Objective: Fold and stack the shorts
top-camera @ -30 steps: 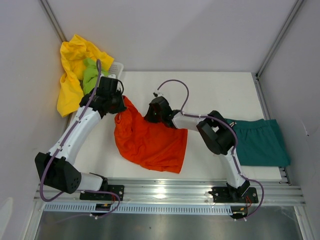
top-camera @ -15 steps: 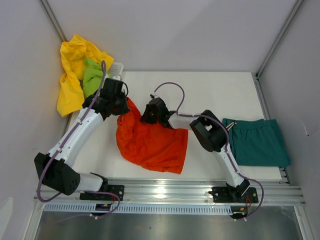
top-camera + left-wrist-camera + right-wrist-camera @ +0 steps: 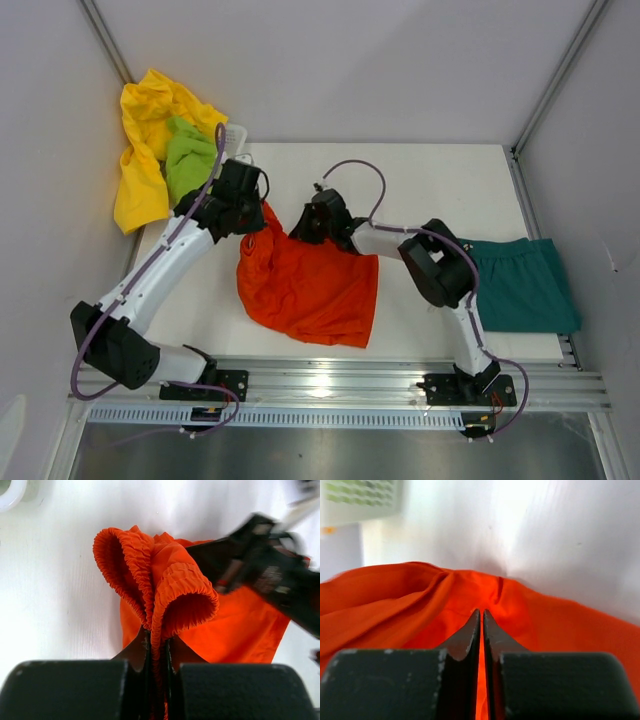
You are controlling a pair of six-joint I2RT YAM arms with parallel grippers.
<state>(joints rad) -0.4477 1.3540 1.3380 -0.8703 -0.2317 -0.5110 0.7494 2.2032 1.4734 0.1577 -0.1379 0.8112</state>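
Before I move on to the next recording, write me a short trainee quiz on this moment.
1. True or false: only the left jaws are shut on the orange-red shorts.
2. Where do the dark teal shorts lie? A) at the table's right edge; B) in the basket; C) under the orange-red shorts.
3. Fill in: the left jaws pinch the orange-red shorts by their elastic ____.
Key: 1 true; 2 A; 3 waistband.
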